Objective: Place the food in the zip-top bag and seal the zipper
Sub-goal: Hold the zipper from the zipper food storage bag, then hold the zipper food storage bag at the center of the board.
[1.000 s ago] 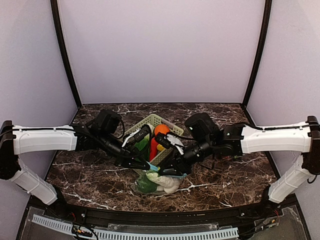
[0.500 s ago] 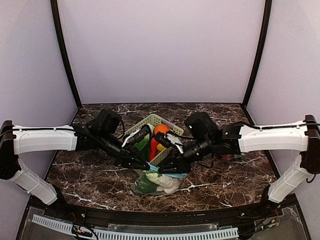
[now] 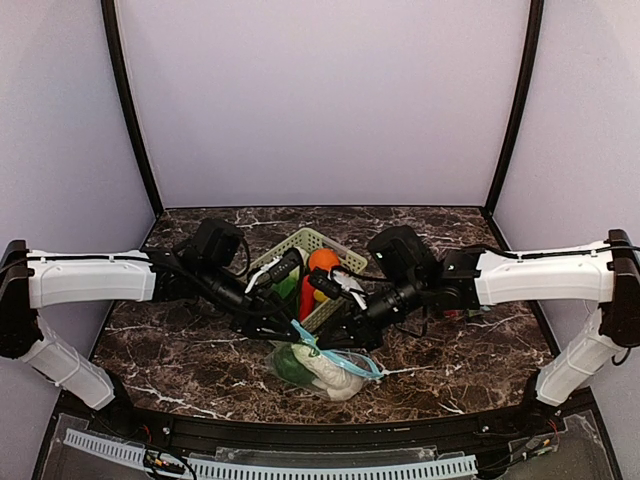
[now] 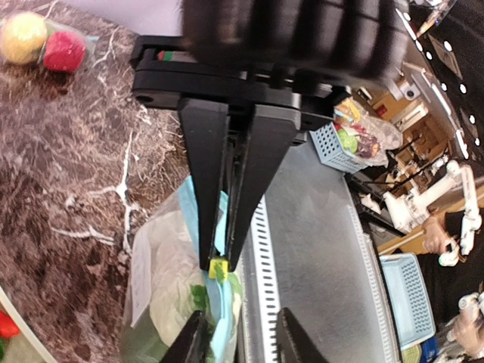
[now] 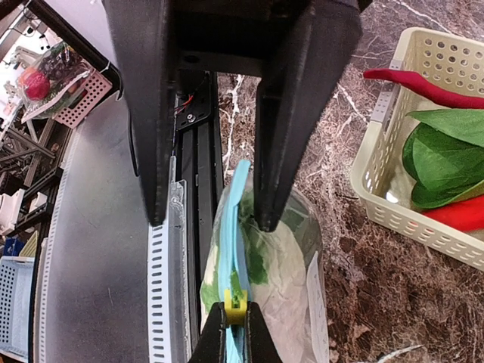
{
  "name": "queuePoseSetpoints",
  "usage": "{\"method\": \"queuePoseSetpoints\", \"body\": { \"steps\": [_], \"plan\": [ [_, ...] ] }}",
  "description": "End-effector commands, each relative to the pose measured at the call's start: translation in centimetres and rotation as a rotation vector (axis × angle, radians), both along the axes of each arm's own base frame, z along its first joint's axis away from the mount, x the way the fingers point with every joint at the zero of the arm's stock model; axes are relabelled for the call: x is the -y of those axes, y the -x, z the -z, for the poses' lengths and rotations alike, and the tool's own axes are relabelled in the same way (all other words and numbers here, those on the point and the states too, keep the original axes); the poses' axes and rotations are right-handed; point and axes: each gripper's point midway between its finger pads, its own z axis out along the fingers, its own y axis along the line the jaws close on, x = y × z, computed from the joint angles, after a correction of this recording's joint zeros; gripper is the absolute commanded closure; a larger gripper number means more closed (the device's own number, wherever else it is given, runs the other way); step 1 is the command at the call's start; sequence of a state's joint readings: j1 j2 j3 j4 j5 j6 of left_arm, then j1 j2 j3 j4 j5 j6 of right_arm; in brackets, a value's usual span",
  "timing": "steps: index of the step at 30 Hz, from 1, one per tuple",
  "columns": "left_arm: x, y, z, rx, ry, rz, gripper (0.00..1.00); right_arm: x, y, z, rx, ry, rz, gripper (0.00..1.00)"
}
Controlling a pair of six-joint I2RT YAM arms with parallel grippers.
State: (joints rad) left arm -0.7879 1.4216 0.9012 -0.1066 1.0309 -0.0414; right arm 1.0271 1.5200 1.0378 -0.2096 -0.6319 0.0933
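The zip-top bag [image 3: 322,368] lies on the marble near the front edge, holding leafy greens [image 5: 257,261] and a white radish [image 3: 338,376]. Its blue zipper strip [image 5: 236,227] runs along the top. My right gripper [image 5: 234,311] is shut on the yellow slider [image 5: 234,302], which also shows in the left wrist view under the right gripper [image 4: 218,261]. My left gripper [image 4: 240,321] is open, its fingers either side of the bag's blue edge without pinching it; from the right wrist the left gripper [image 5: 210,221] straddles the strip's far end. More food sits in the basket: an orange [image 3: 322,260], a red chilli [image 5: 423,85] and greens [image 5: 446,155].
The pale lattice basket [image 5: 382,198] stands just behind the bag, between the two arms. A peach [image 4: 23,38] and a red apple [image 4: 64,51] lie together on the marble off to the right, behind the right arm. The table's front rail [image 3: 300,432] runs close below the bag.
My left gripper has opened and let go of the bag's zipper end. The right gripper has closed on the yellow slider. The blue strip now slants toward the front right.
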Motion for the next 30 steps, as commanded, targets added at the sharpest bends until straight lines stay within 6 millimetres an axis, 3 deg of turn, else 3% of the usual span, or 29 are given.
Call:
{"method": "queuePoseSetpoints", "body": {
  "steps": [1,2,4,6,18,26,30],
  "plan": [
    [0.7,-0.1,-0.3,0.014,0.006,-0.002,0.55,-0.4,-0.5,-2.7,0.044,-0.080,0.011,1.00],
    [0.8,-0.1,-0.1,0.014,0.001,-0.002,0.46,-0.3,-0.5,-2.6,0.042,-0.077,0.012,1.00],
    [1.2,0.1,0.2,0.014,-0.008,0.006,0.40,-0.3,-0.5,-2.6,0.041,-0.075,0.013,1.00],
    [1.6,0.2,0.6,0.015,-0.018,0.011,0.41,-0.2,-0.5,-2.5,0.040,-0.072,0.014,1.00],
    [2.6,-0.4,0.4,0.021,0.003,-0.002,0.63,0.1,-0.7,-1.9,0.040,-0.035,0.031,1.00],
    [2.5,-0.1,0.7,0.009,-0.002,0.011,0.97,0.2,-1.3,-1.3,0.044,0.003,0.065,1.00],
    [2.2,0.2,0.6,0.020,-0.009,0.015,0.99,0.7,-1.2,-0.4,0.030,0.055,0.074,1.00]
  ]
}}
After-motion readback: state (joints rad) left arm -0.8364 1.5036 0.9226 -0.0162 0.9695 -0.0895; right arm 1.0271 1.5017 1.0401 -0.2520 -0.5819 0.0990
